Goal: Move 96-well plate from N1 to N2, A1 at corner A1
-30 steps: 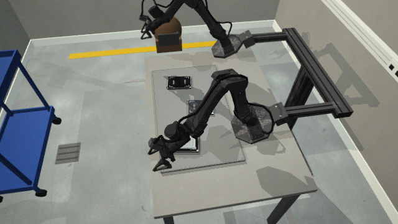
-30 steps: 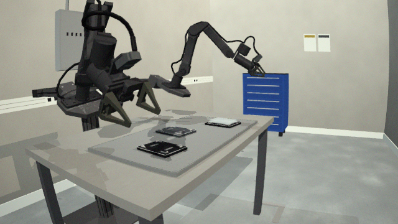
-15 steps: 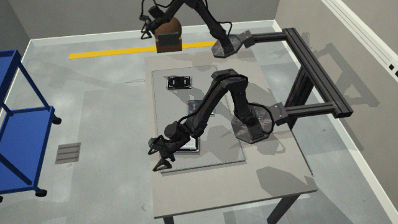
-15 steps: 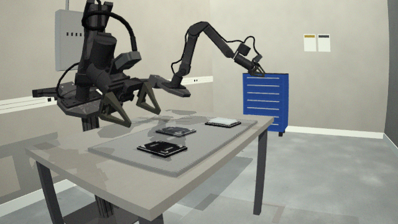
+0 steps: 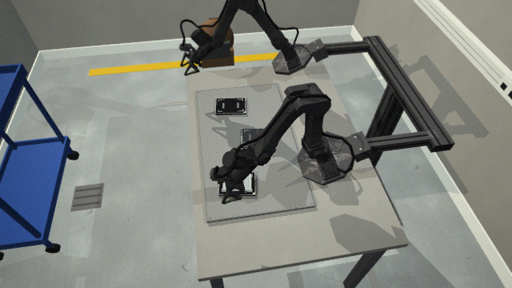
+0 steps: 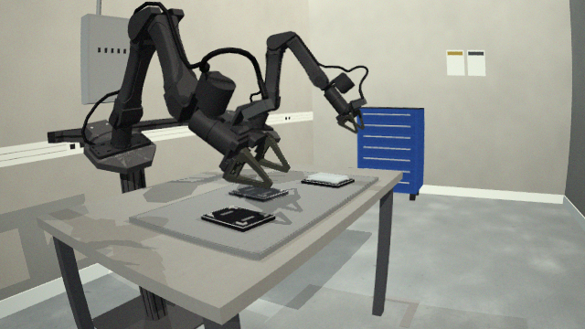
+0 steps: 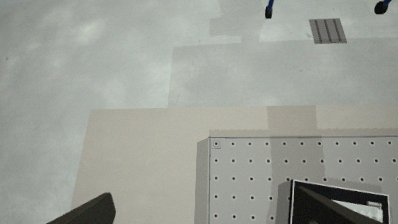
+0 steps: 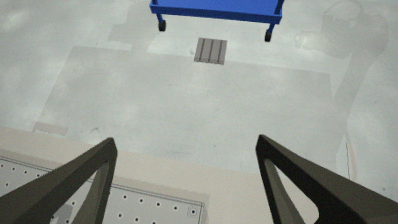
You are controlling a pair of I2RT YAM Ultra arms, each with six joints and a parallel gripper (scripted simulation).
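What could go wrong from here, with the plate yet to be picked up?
The 96-well plate is well off-centre in the left wrist view, so if the open left gripper descended uncorrected, a finger might strike nest N1. A dark fixture lies between the nests; a low carry could clip it. At nest N2, a misaligned plate might perch on the raised locators.
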